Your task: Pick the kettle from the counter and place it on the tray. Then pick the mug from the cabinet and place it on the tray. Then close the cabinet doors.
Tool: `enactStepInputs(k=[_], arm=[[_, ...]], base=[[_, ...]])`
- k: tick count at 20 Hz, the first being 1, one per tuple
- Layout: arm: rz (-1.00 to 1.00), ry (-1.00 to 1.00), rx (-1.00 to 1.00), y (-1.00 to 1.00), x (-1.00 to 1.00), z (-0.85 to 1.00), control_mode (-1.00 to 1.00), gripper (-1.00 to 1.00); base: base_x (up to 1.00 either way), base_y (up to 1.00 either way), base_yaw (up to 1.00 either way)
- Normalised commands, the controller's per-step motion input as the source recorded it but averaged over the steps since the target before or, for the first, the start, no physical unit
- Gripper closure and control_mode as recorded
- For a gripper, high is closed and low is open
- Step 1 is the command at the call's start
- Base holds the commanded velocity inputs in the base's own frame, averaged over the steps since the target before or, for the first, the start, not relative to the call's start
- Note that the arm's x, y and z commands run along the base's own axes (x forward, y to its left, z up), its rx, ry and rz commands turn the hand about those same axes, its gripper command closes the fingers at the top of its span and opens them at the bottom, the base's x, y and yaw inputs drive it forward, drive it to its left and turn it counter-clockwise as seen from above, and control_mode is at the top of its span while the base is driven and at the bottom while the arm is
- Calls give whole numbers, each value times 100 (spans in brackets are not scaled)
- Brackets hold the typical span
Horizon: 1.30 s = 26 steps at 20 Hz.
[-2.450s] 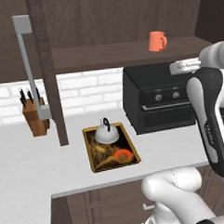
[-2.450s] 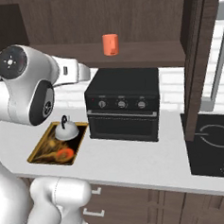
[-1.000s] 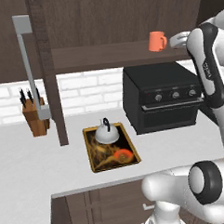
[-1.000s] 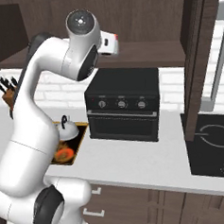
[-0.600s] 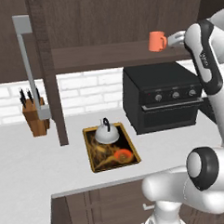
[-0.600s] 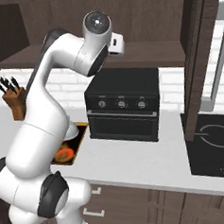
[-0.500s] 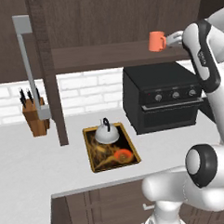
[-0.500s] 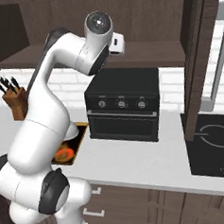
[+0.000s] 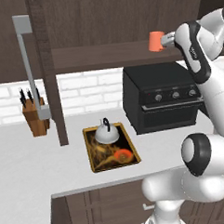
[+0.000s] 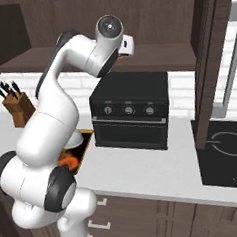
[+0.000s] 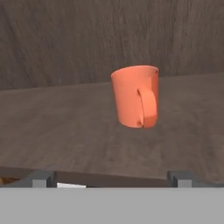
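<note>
shelf (image 11: 65,127) bare around mug (image 11: 133,96) | jaws' path to handle unobstructed

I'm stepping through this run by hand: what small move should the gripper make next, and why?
Probably ease the open gripper straight forward around the mug. The kettle already sits on the tray, and the mug stands upright on the cabinet shelf, ahead of the fingertips and not yet between them.

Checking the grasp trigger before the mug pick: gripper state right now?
Gripper: open, holding nothing; its fingertips sit spread wide, short of the orange-coral cylindrical mug on the dark wooden cabinet shelf.
</note>
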Motion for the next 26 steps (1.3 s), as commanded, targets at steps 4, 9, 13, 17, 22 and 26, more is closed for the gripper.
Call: enactStepInputs(k=[4,9,13,17,22,26], arm=[[0,0,-1,-6,31,-7,-100,-100],[0,0,-1,-13,21,0,-100,-100],[0,0,0,-15,13,0,-100,-100],[0,0,0,-1,22,0,-100,-100],[0,0,0,0,20,0,-100,-100],[0,0,0,0,22,-1,-100,-100]], base=[[0,0,0],[0,0,0],[0,0,0],[0,0,0],[0,0,0],[0,0,0]])
